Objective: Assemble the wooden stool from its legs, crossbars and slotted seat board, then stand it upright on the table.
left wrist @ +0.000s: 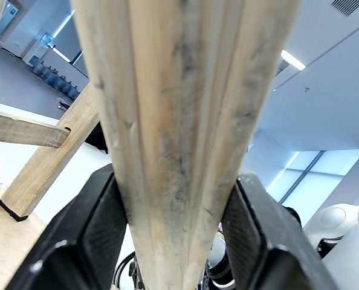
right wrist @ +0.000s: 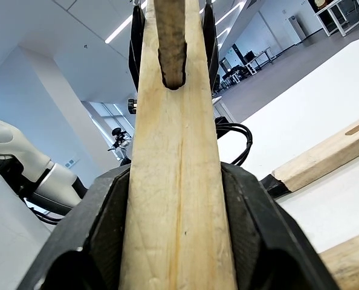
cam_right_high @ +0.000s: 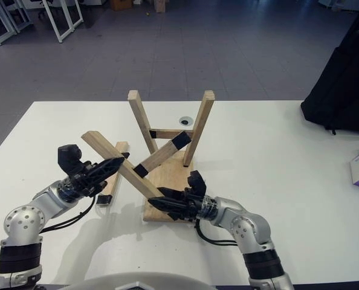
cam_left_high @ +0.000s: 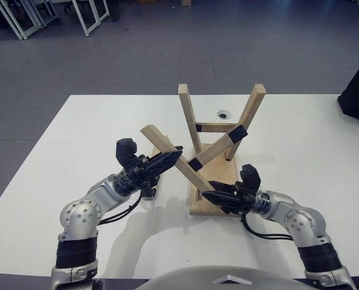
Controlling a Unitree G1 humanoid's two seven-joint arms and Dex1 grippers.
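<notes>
Stool leg [cam_left_high: 157, 139] is in hand, slanted, with both grippers on the one piece

- Long axis: from the free upper end, just past the left gripper [cam_left_high: 173, 154], down and across to the lower end at the right gripper [cam_left_high: 208, 194].
- Left gripper: clamped across the upper part of the leg. In the left wrist view its fingers [left wrist: 86, 241] press on both flanks of the wood.
- Right gripper: clamped on the lower part. In the right wrist view its fingers [right wrist: 107, 232] sit tight on either side.
- Seat board [cam_left_high: 220, 172]: flat on the table [cam_left_high: 300, 139], directly beneath and just ahead of the right gripper.
- Upright legs [cam_left_high: 189, 118]: two stand at the board's far edge, well beyond both grippers, tied by a short crossbar [cam_left_high: 216, 127].
- Diagonal crossbar [cam_left_high: 219, 147]: rises from the held leg, between the two grippers, to a free end short of the far upright on the right gripper's side.
- Loose wooden piece [cam_right_high: 120, 151]: lies on the table under the left gripper.

Judgement: the coming move turns on the leg's lower end meeting the seat board. The right gripper is much the nearer to that end, so it steers the foot. The left gripper, up the axis, has the lever to swing the leg toward vertical. I cannot tell whether the foot already sits in its slot, because the right gripper's fingers hide the contact. The diagonal crossbar will likely swing with the leg
</notes>
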